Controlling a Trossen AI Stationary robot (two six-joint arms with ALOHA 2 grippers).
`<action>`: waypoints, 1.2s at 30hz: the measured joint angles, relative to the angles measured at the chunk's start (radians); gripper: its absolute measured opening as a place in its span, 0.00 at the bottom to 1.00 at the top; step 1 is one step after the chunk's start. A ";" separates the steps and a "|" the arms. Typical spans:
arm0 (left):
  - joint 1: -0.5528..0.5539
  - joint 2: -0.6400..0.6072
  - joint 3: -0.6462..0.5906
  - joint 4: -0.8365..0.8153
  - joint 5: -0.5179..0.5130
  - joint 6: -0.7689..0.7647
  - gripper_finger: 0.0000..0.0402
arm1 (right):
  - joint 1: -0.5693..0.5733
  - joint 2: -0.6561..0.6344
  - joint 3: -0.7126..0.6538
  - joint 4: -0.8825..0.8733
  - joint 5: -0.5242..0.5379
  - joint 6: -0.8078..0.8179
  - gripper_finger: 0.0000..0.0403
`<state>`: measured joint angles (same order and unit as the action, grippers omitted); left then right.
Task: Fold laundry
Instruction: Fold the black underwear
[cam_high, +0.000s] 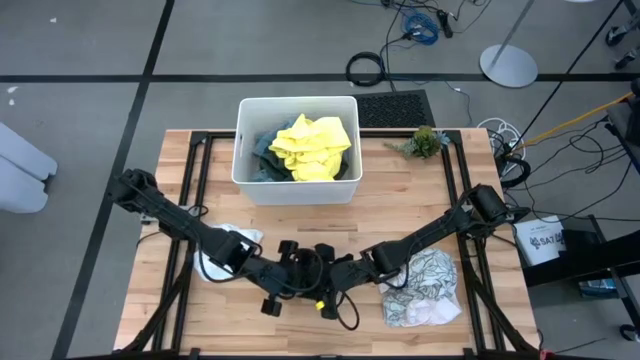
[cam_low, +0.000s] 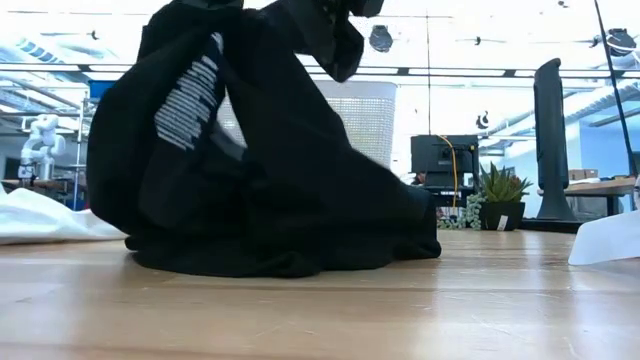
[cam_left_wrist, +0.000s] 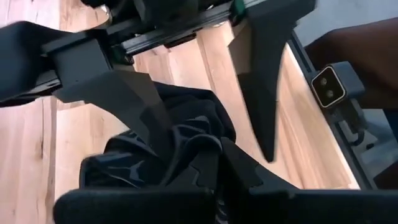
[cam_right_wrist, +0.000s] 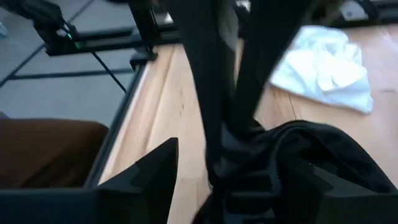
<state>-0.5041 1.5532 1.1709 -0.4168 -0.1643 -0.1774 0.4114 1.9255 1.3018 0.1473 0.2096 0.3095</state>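
Bare planks of the bench (cam_low: 300, 310) fill the near foreground of the low view, open on both sides of the black garment (cam_low: 270, 170), which is heaped at the bench's near middle. White printed lines are seen on its cloth, too small to be read. At the far edge the white tub (cam_high: 296, 190) is set, with the yellow garment (cam_high: 312, 146) piled in it over darker cloth that is mostly hidden. The patterned cloth (cam_high: 425, 285) is spread at the near right, the white cloth (cam_high: 222, 250) at the near left. The left tool (cam_high: 290, 275) is shut on the black garment. The right tool (cam_high: 335, 272), just beside it, is parted, its fingers (cam_left_wrist: 264, 93) straddling the bunched cloth without gripping.
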 joint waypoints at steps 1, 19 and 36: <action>0.000 0.001 0.000 0.000 0.000 0.000 0.02 | 0.000 0.000 0.000 0.014 0.000 -0.005 0.50; 0.000 -0.007 0.001 0.031 -0.036 0.000 0.14 | -0.001 -0.001 0.000 -0.037 0.031 -0.003 0.03; -0.120 -0.339 0.001 -0.365 -0.452 -0.182 0.15 | -0.011 -0.234 0.000 -0.210 0.188 -0.117 0.00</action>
<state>-0.6244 1.2139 1.1723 -0.7817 -0.6162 -0.3595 0.4007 1.6913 1.3018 -0.0625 0.3971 0.1926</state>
